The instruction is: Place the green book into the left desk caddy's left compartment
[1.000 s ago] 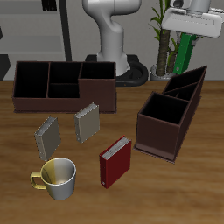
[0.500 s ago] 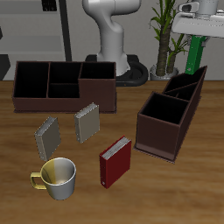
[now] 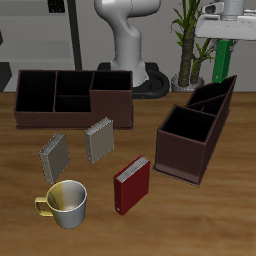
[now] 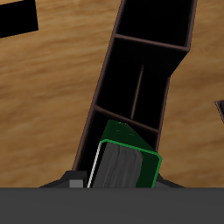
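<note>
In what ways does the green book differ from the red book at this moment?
The green book is held upright in the air by the pincer, above the right desk caddy; the red book stands on the table near its front edge, untouched. The green book is farther back, while the red book stands beside the mug. Both are thin hardcovers.

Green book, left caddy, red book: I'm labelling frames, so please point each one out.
green book (image 3: 224,62), exterior view, on its cover below the gripper.
left caddy (image 3: 184,148), exterior view, on its front wall.
red book (image 3: 134,188), exterior view, on its cover.
</note>
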